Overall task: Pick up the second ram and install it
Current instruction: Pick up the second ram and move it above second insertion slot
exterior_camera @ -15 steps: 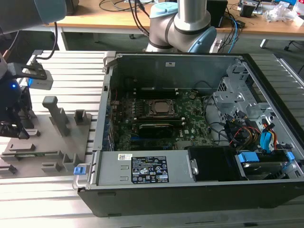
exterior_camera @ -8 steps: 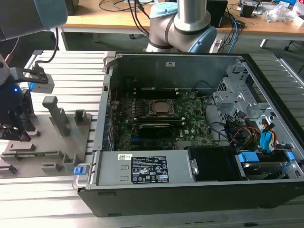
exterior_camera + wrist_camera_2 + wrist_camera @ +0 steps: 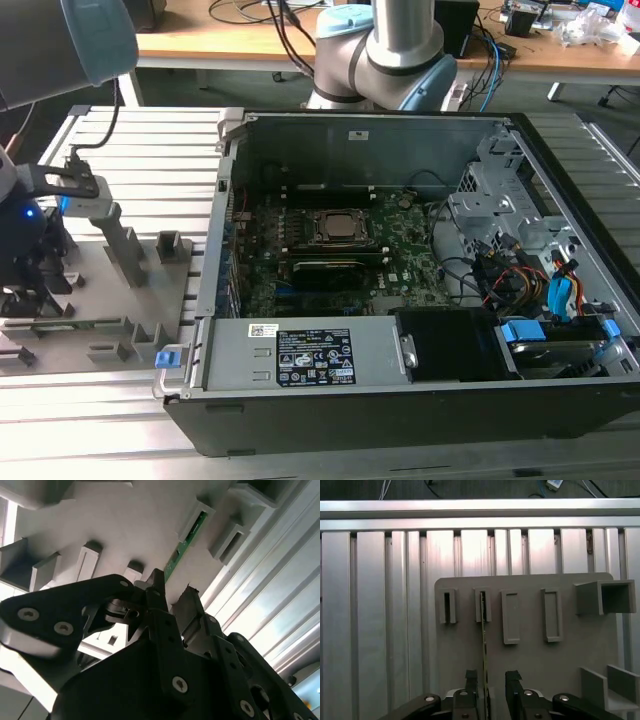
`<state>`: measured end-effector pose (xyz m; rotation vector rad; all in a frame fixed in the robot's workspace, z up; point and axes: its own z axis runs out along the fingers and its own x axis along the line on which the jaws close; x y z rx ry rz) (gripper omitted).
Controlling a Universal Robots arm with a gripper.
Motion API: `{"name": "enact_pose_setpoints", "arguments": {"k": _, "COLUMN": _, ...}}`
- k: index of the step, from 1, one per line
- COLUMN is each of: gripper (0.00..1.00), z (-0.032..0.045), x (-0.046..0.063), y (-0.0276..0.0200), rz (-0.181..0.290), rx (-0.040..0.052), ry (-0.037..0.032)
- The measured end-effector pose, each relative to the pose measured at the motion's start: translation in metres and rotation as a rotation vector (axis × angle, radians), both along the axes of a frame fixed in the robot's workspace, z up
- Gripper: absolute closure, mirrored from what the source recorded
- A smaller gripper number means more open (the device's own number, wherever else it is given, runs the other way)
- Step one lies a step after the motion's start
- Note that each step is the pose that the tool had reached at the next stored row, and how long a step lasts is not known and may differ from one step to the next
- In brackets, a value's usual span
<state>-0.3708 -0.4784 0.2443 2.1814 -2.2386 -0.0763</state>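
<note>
The second ram (image 3: 483, 645) is a thin green stick standing on edge in a slotted holder on the grey fixture plate (image 3: 535, 665). In the second wrist view its green face (image 3: 183, 539) runs away from the fingertips. My gripper (image 3: 491, 682) is open and straddles the near end of the stick. One finger (image 3: 471, 680) is close beside the stick and the other finger (image 3: 513, 680) stands well clear of it. In the exterior view the gripper (image 3: 30, 295) is low over the fixture plate (image 3: 110, 290), on that view's left.
An open computer case (image 3: 350, 140) lies to the exterior view's right of the plate, with the green motherboard (image 3: 405, 250) inside. Other grey holders (image 3: 550, 615) and a box-shaped block (image 3: 602, 597) rise from the plate. Ribbed aluminium tabletop (image 3: 380, 620) surrounds it.
</note>
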Motion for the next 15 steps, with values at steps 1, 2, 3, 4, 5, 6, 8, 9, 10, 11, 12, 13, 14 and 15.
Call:
{"name": "enact_pose_setpoints", "arguments": {"k": 1, "gripper": 0.64, "z": -0.0023, "x": 0.000, "y": -0.0002, "rz": 0.001, "rx": 0.0001, "ry": -0.0002}}
{"name": "enact_pose_setpoints", "arguments": {"k": 2, "gripper": 0.64, "z": -0.0042, "x": 0.000, "y": -0.0004, "rz": 0.002, "rx": 0.0001, "ry": -0.0001}}
{"name": "enact_pose_setpoints", "arguments": {"k": 3, "gripper": 0.64, "z": -0.0078, "x": 0.000, "y": -0.0007, "rz": 0.003, "rx": 0.0001, "ry": -0.0001}}
{"name": "enact_pose_setpoints", "arguments": {"k": 4, "gripper": 0.64, "z": -0.0103, "x": 0.000, "y": -0.0010, "rz": 0.003, "rx": 0.0001, "ry": -0.0001}}
{"name": "enact_pose_setpoints", "arguments": {"k": 5, "gripper": 0.64, "z": -0.0120, "x": 0.000, "y": -0.0014, "rz": 0.004, "rx": 0.0000, "ry": -0.0001}}
{"name": "enact_pose_setpoints", "arguments": {"k": 6, "gripper": 0.64, "z": -0.0164, "x": 0.000, "y": -0.0022, "rz": 0.005, "rx": 0.0001, "ry": -0.0002}}
{"name": "enact_pose_setpoints", "arguments": {"k": 8, "gripper": 0.64, "z": -0.0210, "x": 0.000, "y": -0.0023, "rz": 0.006, "rx": 0.0001, "ry": -0.0001}}
{"name": "enact_pose_setpoints", "arguments": {"k": 9, "gripper": 0.64, "z": -0.0241, "x": -0.001, "y": -0.0023, "rz": 0.007, "rx": 0.0000, "ry": -0.0002}}
{"name": "enact_pose_setpoints", "arguments": {"k": 10, "gripper": 0.64, "z": -0.0287, "x": -0.004, "y": -0.0023, "rz": 0.008, "rx": 0.0001, "ry": -0.0001}}
{"name": "enact_pose_setpoints", "arguments": {"k": 11, "gripper": 0.64, "z": -0.0322, "x": -0.005, "y": -0.0024, "rz": 0.010, "rx": 0.0001, "ry": -0.0002}}
{"name": "enact_pose_setpoints", "arguments": {"k": 12, "gripper": 0.64, "z": -0.0342, "x": -0.005, "y": -0.0025, "rz": 0.010, "rx": 0.0001, "ry": -0.0001}}
{"name": "enact_pose_setpoints", "arguments": {"k": 13, "gripper": 0.64, "z": -0.0362, "x": -0.005, "y": -0.0024, "rz": 0.011, "rx": 0.0001, "ry": -0.0002}}
{"name": "enact_pose_setpoints", "arguments": {"k": 14, "gripper": 0.64, "z": -0.0397, "x": -0.005, "y": -0.0024, "rz": 0.012, "rx": 0.0001, "ry": -0.0001}}
{"name": "enact_pose_setpoints", "arguments": {"k": 15, "gripper": 0.64, "z": -0.0423, "x": -0.005, "y": -0.0024, "rz": 0.012, "rx": 0.0000, "ry": 0.0000}}
